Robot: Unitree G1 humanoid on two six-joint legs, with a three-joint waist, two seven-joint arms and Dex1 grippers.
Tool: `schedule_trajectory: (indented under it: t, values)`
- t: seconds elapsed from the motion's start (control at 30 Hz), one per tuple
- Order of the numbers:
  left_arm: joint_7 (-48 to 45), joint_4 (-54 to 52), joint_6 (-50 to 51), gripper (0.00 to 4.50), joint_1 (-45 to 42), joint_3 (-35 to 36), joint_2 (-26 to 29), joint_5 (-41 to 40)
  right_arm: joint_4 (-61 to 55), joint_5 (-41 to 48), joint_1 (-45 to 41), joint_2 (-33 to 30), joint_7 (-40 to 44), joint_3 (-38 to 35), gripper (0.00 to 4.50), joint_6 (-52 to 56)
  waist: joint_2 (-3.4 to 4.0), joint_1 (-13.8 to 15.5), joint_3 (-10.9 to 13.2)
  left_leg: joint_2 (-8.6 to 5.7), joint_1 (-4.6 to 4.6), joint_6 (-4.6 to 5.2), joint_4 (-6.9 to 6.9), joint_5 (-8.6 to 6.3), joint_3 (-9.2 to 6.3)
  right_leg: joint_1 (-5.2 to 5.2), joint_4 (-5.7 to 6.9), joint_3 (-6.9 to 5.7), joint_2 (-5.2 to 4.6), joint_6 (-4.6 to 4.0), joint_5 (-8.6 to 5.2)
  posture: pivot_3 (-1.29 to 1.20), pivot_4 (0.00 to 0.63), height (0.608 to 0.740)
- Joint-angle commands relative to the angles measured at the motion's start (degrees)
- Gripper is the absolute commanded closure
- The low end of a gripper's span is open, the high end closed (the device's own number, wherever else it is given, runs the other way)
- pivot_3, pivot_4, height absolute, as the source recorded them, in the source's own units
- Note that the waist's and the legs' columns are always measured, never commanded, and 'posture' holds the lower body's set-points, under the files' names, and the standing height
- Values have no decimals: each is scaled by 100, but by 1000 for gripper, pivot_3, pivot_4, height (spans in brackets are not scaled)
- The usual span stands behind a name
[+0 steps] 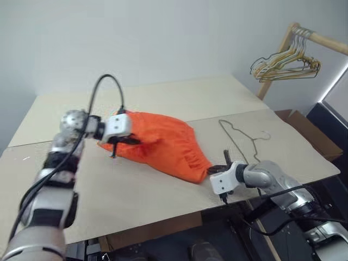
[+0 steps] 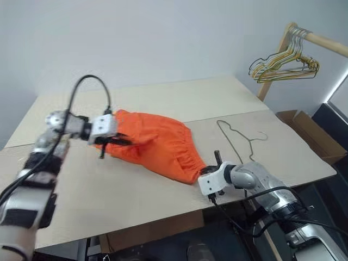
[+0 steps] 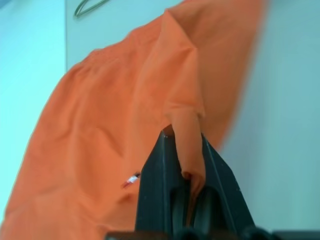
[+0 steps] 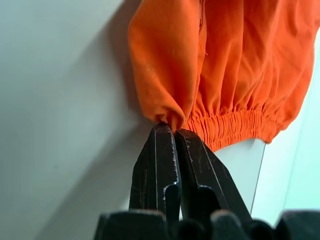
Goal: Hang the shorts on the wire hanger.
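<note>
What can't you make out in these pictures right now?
- Underside of the shorts: head views, hidden by their own fabric.
- Wire hanger: left wrist view, cut off by the edge; only a curved bit shows.
- Bunched hangers on the rack: head views, too tangled and small to count.

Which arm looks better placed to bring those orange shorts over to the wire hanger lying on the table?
Probably the right. Its gripper pinches the shorts at the waistband, close beside the wire hanger; the left gripper grips the far end.
</note>
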Motion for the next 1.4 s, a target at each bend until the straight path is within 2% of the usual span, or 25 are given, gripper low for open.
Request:
schedule_trajectory:
  t: [0.03, 0.23, 0.4, 0.6, 0.97, 1.0, 1.07, 1.13, 1.27, 1.4]
  values:
    - [-180, -1588, 883, 4465, 821, 704, 646, -921, -350, 143, -26, 62, 104, -232, 4500, 387, 0, 63, 0, -2, -1, 0, -1, 0, -1, 0, 2, -2, -11, 2, -1, -82, 0, 740]
    - [14, -3009, 1414, 4465, 2910, 1532, 1354, -1278, -850, 323, 71, 179, 516, -206, 4500, 897, 1, 392, 1, -28, 32, -1, 4, 0, 18, 16, 2, -5, -57, 20, -22, -25, 0, 740]
    - [289, -3615, 1311, 4465, 4051, 1724, 1600, -845, -1122, 318, 166, 89, 841, -86, 4500, 976, -2, 699, 3, -26, 34, -2, 12, 1, 35, 14, 8, -10, -49, 14, -25, -16, 0, 740]
    - [712, -3816, 1356, 4465, 4335, 1611, 1486, -742, -1138, 169, 216, -117, 917, -94, 4500, 794, -1, 876, 4, -19, 40, -3, 18, 2, 83, 14, 16, -12, -16, -6, -24, -25, 0, 740]
    - [746, -4208, 1368, 4465, 4866, 1380, 1543, -817, -1462, 670, 525, -884, 1323, -249, 4500, 242, -2, 851, 4, -3, 43, -2, 16, 2, 86, 10, 26, -11, 2, -24, -33, -35, 0, 740]
    - [747, -4243, 1350, 4273, 4906, 1379, 1528, -829, -1467, 746, 535, -925, 1360, -239, 4500, 162, -2, 851, 4, -2, 44, -2, 16, 2, 86, 10, 26, -11, 3, -26, -34, -33, 0, 740]
    - [820, -4319, 1370, 3866, 4952, 1337, 1489, -799, -1538, 941, 553, -1003, 1545, -245, 3946, 182, -2, 853, 4, -1, 44, -2, 16, 2, 87, 10, 26, -11, 5, -26, -34, -31, 0, 740]
    - [861, -4411, 1440, 3219, 5014, 1289, 1470, -804, -1569, 1046, 558, -1094, 1677, -272, 3404, 207, -2, 854, 4, -1, 44, -2, 16, 2, 88, 10, 25, -10, 5, -26, -34, -31, 0, 740]
    - [820, -4504, 1346, 1898, 5214, 1427, 1487, -879, -1499, 1340, 499, -1286, 1828, -484, 2035, 288, -2, 858, 5, 0, 44, -2, 16, 2, 88, 10, 25, -9, 5, -26, -34, -27, 0, 740]
    - [665, -4528, 1469, 598, 5434, 1993, 1535, -1277, -1783, 2406, 651, -1304, 2066, -1159, 605, 1370, -5, 862, 6, 3, 45, -2, 16, 2, 88, 11, 25, -10, 6, -28, -35, -22, 0, 740]
